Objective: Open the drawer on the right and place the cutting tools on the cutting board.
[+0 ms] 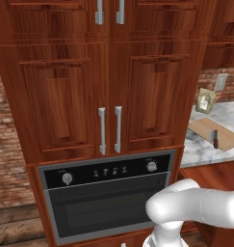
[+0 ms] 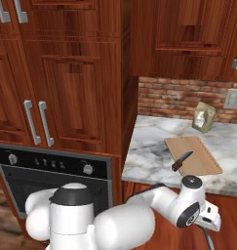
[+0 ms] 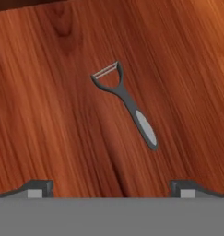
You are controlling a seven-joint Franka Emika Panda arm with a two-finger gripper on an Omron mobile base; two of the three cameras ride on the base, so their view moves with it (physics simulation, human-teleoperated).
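Grey peeler ahead of gripper (jaws wide).

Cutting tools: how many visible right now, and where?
2. A knife lies on the cutting board on the counter. A peeler lies on the wooden drawer floor below the open gripper. Others may be hidden in the drawer.

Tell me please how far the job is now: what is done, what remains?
Done: one knife lies on the cutting board. In hand: the open claw hangs above a peeler lying on reddish wood, apparently the drawer's floor; nothing is gripped. Left: grasp the peeler and put it on the board.
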